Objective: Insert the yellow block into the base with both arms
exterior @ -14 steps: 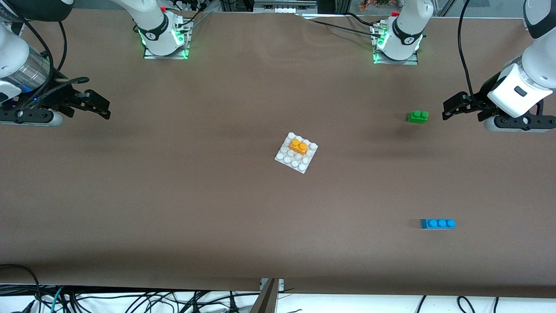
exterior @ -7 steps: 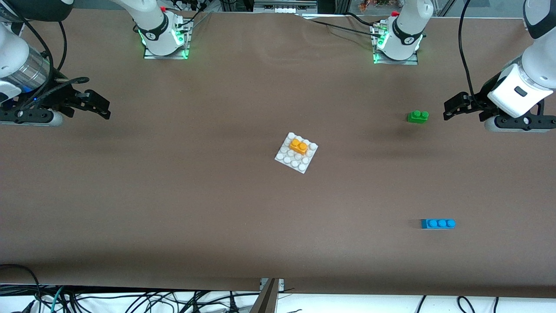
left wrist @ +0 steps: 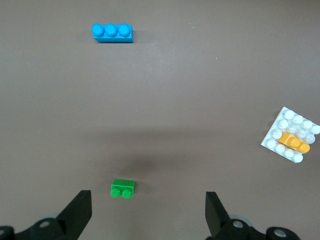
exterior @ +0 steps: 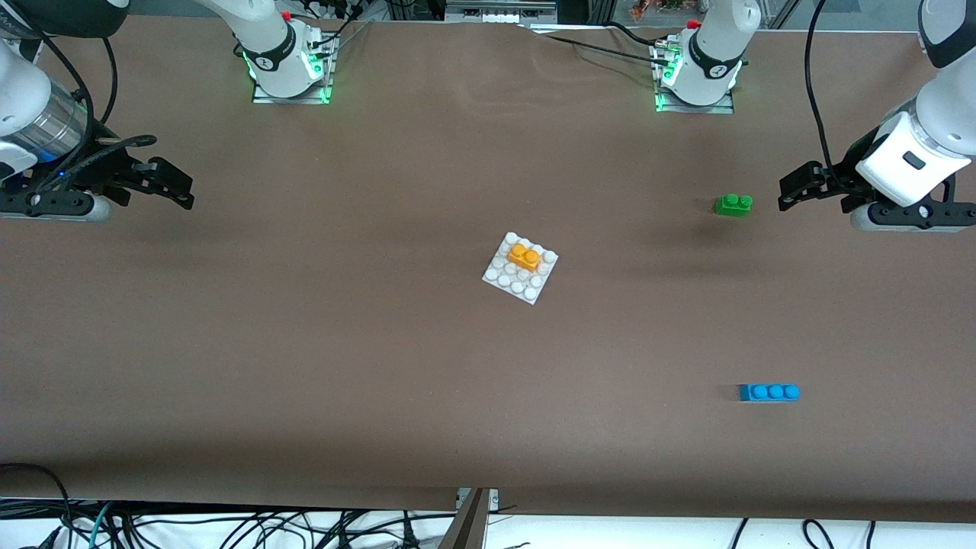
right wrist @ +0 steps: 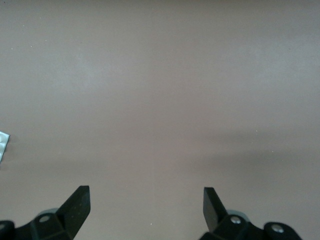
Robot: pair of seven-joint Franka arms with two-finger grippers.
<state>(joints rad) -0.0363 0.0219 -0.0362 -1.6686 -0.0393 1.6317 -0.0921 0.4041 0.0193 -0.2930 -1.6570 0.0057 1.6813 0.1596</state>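
1. Since a second ago, the left hand (exterior: 793, 187) has stayed still near the frame's right edge; it hangs empty, fingers wide.
2. The right hand (exterior: 177, 187), at the frame's left edge, waits, fingers wide.
3. The small yellow-orange plastic two-stud block (exterior: 524, 256) sits pressed onto the flat white studded plastic base (exterior: 509, 281) at frame centre on the brown desk (exterior: 343, 343).
4. A green two-stud brick (exterior: 733, 204) lies near the left hand.

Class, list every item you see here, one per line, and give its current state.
yellow block: seated on the base, studs up
base: flat on the table
green brick: loose on the table, upright
blue brick: loose on the table, upright
left gripper: open, empty
right gripper: open, empty
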